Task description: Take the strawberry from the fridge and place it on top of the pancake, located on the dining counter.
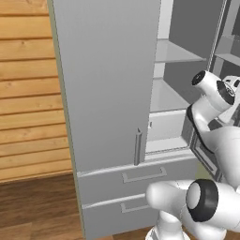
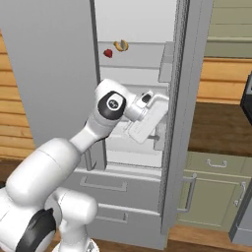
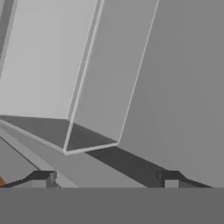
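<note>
The fridge [image 1: 108, 84] stands with its left door closed and its right door [image 2: 188, 98] swung open, edge-on to me. On an upper glass shelf lies the tiny red strawberry [image 2: 107, 53]. My gripper [image 2: 140, 129] hangs in front of the open compartment, about two shelves below the strawberry and a little to its right. In the hand view my gripper [image 3: 106, 178] is open, its fingertips [image 3: 43, 177] wide apart with nothing between them, facing a clear bin [image 3: 94, 109] and grey fridge walls. The pancake is out of view.
A yellow-brown crescent-shaped item [image 2: 120, 46] lies just right of the strawberry on the same shelf. Two lower drawers [image 1: 140, 176] sit under the compartment. Right of the open door is a dark brown countertop [image 2: 221, 128] on pale green cabinets [image 2: 216, 189]. A wood-plank wall [image 1: 28, 93] is at left.
</note>
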